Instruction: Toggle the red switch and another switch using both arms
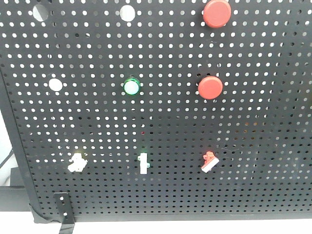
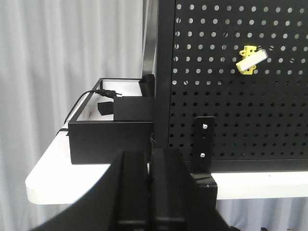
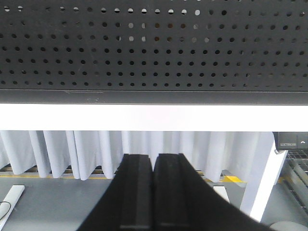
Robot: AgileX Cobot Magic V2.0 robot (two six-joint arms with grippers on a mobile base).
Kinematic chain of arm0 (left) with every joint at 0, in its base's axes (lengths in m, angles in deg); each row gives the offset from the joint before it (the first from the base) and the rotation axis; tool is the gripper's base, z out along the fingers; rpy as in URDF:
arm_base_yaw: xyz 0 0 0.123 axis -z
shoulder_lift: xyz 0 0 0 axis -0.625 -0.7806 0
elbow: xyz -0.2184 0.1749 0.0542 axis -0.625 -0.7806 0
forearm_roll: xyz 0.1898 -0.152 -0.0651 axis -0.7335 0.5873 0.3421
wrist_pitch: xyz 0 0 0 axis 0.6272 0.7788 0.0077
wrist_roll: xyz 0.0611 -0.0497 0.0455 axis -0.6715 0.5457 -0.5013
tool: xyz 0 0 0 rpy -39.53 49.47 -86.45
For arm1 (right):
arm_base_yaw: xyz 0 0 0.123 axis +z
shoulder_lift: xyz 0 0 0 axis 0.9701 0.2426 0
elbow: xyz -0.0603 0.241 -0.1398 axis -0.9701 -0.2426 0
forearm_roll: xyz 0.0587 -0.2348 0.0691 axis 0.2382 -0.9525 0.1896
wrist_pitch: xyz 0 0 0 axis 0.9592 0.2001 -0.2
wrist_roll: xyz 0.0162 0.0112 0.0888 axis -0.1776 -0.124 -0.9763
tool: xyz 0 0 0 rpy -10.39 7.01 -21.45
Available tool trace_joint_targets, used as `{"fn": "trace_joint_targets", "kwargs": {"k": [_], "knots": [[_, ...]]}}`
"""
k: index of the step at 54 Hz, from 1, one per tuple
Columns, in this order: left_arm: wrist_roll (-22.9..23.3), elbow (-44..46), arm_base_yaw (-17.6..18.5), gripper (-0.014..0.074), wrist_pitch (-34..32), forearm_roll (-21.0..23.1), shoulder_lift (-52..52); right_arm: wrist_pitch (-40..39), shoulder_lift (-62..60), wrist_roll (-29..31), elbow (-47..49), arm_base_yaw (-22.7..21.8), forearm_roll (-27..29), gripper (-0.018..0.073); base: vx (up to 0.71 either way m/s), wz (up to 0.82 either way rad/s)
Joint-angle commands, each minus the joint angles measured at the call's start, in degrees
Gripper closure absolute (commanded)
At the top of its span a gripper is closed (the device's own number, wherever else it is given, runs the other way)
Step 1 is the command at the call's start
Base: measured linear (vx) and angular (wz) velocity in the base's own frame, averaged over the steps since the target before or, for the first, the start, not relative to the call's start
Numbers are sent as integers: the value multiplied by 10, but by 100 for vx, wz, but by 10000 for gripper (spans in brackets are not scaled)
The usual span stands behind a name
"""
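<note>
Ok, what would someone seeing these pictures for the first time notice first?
Most likely the two big round red push buttons at the upper right of the black perforated metal board, and the glowing round green button at its centre. Along the bottom row sit three small toggles, the red-based switch on the right. Both wrist views show black end effector fingers pressed together.

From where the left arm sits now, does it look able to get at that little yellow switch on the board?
Probably yes. The left pincer, fingers together, sits below and to the left of the yellow switch, with nothing between them but bare black pegboard and air.
</note>
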Motion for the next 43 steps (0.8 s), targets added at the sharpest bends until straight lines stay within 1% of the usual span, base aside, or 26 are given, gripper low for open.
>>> {"fn": "trace_joint_targets", "kwargs": {"k": [1, 43], "knots": [[1, -11, -1, 594, -42, 0, 5, -45, -3, 4, -3, -4, -2, 566, 0, 0], [1, -11, -1, 594, -42, 0, 5, -41, -3, 4, -3, -4, -2, 566, 0, 0]]}}
